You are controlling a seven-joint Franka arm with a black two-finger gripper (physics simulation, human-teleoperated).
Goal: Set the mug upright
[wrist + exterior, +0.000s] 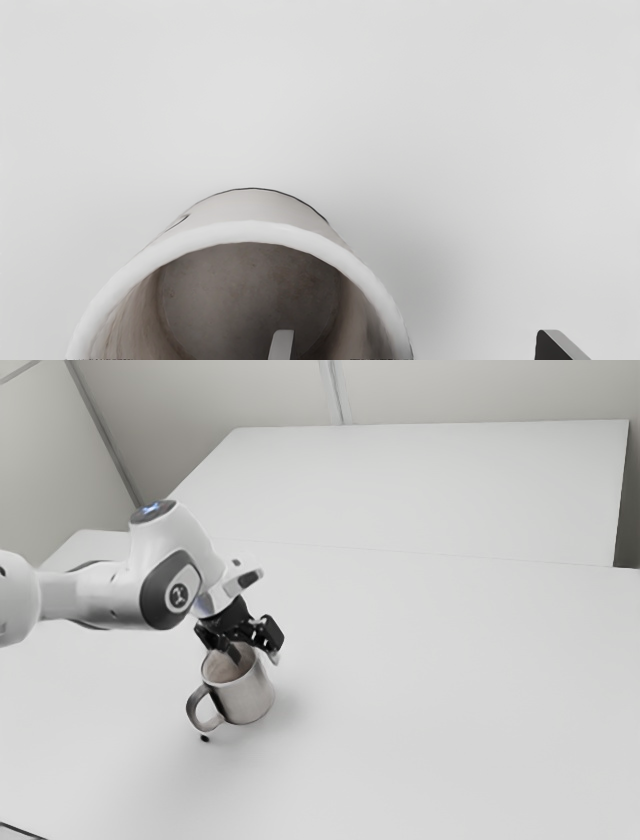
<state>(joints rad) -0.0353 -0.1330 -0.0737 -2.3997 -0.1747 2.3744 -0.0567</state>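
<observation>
Gripper [256,656] open at the mouth of the mug [250,695], one finger [283,345] over its opening and the other finger [562,347] outside

The mug is on the table [420,690], directly below the gripper, with its mouth facing up toward it. In the exterior view its body leans a little toward that view's left; whether its base rests flat cannot be told. Its handle [197,709] points toward the exterior view's left and the near side, away from the gripper.

The gripper's two fingers stand wide apart, with the right-hand stretch of the mug's side wall between them. In the wrist view one finger shows against the mug's inside, within the circle of the rim [250,231]; the other is over the table beyond the rim, with a clear gap between it and the mug. The mug is not clamped. Whether the inner finger touches the wall cannot be told.

The arm [85,597] comes in from the exterior view's left of the mug and bends down above its mouth. A small dark spot [205,738] lies just beside the mug, below the handle in the exterior view.
</observation>
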